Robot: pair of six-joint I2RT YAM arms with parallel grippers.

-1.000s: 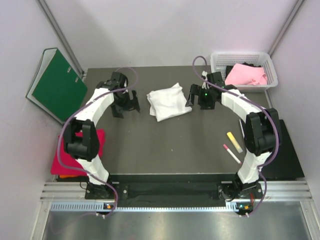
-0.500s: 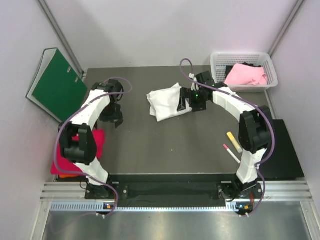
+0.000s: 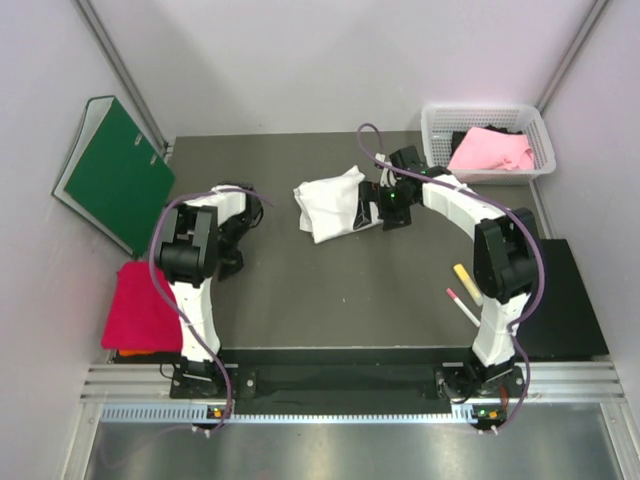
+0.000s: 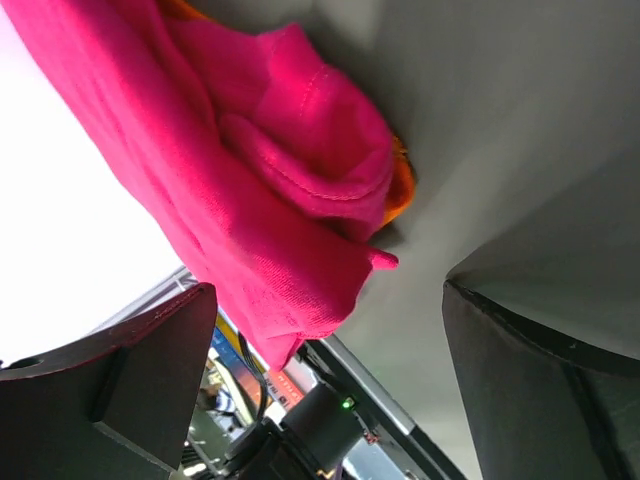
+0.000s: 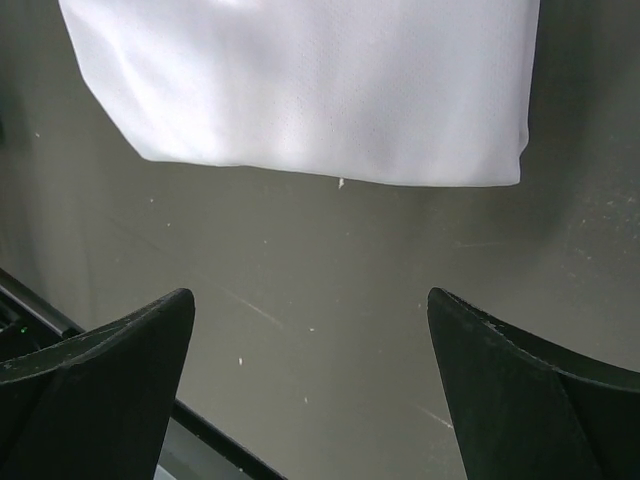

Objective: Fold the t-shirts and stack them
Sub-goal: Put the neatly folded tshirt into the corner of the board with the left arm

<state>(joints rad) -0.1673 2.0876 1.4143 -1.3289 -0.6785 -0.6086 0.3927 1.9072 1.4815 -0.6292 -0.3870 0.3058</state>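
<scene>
From above, the folded white shirt (image 3: 330, 203) lies on the table (image 3: 320, 300), the right gripper (image 3: 383, 207) just beside it. A pink shirt (image 3: 490, 150) sits in a basket (image 3: 437, 125).

Left wrist: the left gripper (image 4: 325, 300) has its jaws apart, facing a red shirt (image 4: 270, 200) with an orange shirt (image 4: 401, 190) showing under it.

Right wrist: jaws apart, the white shirt's edge just ahead.

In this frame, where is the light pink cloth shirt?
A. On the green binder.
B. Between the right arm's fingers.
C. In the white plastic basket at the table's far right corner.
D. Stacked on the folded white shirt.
C: the light pink cloth shirt lies in the white plastic basket, apart from the folded white cloth shirt at mid-table.
</scene>
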